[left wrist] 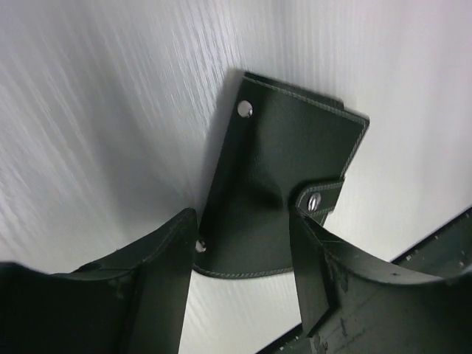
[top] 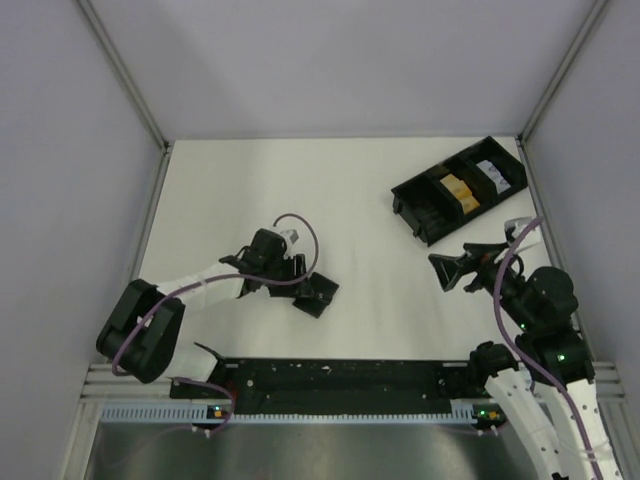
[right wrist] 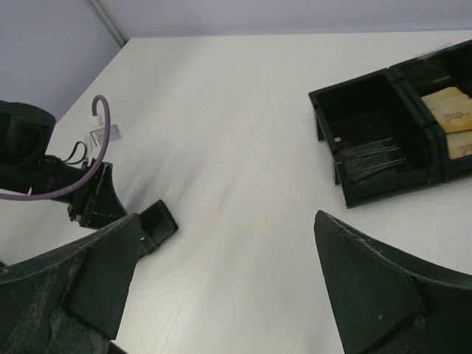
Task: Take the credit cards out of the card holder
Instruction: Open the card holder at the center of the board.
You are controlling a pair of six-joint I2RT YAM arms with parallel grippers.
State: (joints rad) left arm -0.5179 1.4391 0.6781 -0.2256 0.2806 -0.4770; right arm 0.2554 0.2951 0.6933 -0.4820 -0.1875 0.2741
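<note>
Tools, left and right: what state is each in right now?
Left tool: jaws astride the card holder; grip cannot be told.
Right tool: open, empty.

Overhead and both wrist views apparently share the card holder (top: 315, 291).

The left arm's black two-finger gripper (top: 302, 283) (left wrist: 243, 284) reaches right from a folded elbow at the near left, tipped low, jaws partly spread. The right arm's black gripper (top: 448, 272) (right wrist: 228, 276) points left, held higher, jaws spread wide.
</note>
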